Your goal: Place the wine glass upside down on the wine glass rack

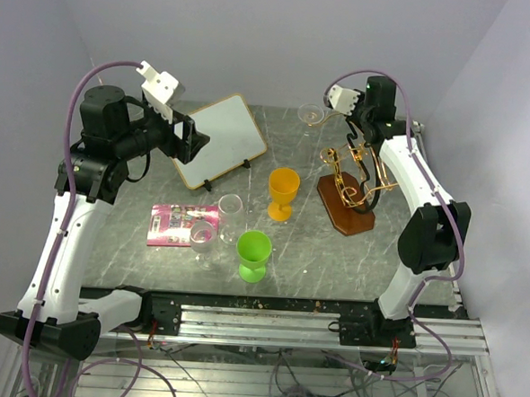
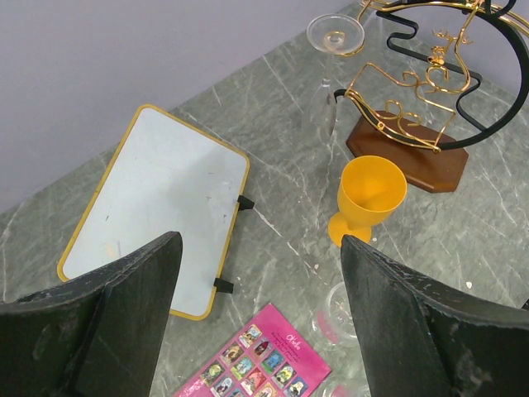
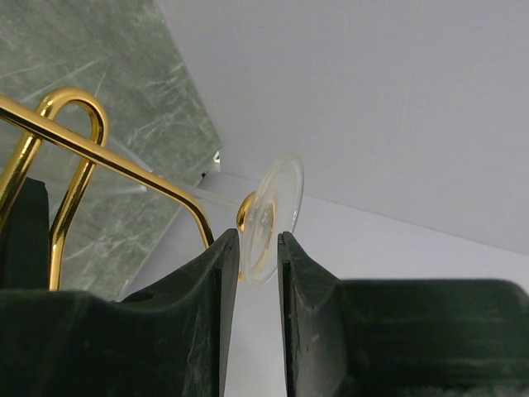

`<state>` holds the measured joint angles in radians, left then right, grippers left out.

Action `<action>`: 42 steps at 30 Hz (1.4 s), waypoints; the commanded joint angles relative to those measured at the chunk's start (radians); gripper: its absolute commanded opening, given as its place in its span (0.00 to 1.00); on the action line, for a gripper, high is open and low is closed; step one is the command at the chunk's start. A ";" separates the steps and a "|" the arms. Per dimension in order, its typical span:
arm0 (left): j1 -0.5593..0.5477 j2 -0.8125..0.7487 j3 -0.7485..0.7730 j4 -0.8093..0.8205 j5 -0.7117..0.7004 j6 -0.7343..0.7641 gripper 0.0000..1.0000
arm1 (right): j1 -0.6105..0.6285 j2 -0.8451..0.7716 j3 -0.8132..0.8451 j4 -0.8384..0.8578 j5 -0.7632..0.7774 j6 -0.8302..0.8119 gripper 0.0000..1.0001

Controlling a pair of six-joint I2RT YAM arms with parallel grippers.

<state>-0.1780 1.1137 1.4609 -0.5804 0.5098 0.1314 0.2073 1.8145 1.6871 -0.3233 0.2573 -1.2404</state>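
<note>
The wine glass rack (image 1: 355, 172) has curled gold wire arms, a black arched centre and a reddish-brown base (image 1: 345, 211); it stands at the right and also shows in the left wrist view (image 2: 417, 91). A clear wine glass (image 1: 313, 115) is upside down, foot uppermost, at the tip of a gold arm on the rack's far left side. It also shows in the left wrist view (image 2: 335, 33). My right gripper (image 1: 331, 111) is opening at the rim of its foot (image 3: 273, 211), next to the gold wire (image 3: 124, 161). My left gripper (image 1: 193, 140) is open and empty, raised over the table's left side (image 2: 260, 314).
An orange goblet (image 1: 283, 192) and a green goblet (image 1: 253, 252) stand mid-table. Two more clear glasses (image 1: 231, 206) (image 1: 201, 237) stand beside a pink card (image 1: 178, 224). A yellow-framed whiteboard (image 1: 221, 139) lies at the back left. Walls close in on three sides.
</note>
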 commanded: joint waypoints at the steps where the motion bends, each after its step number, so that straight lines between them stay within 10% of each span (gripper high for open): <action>1: 0.011 -0.015 -0.004 0.033 0.027 0.014 0.88 | 0.004 -0.024 0.037 -0.025 -0.033 0.042 0.27; 31: 0.008 -0.014 -0.115 -0.015 -0.023 0.162 0.87 | 0.031 -0.074 0.143 -0.064 -0.251 0.291 0.33; 42: -0.147 0.065 -0.150 -0.172 -0.056 0.303 0.86 | 0.040 -0.237 0.116 -0.076 -0.279 0.603 0.65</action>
<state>-0.2550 1.1461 1.3178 -0.7048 0.4896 0.3618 0.2459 1.6485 1.7981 -0.3847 -0.0196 -0.8032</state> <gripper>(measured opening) 0.863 0.609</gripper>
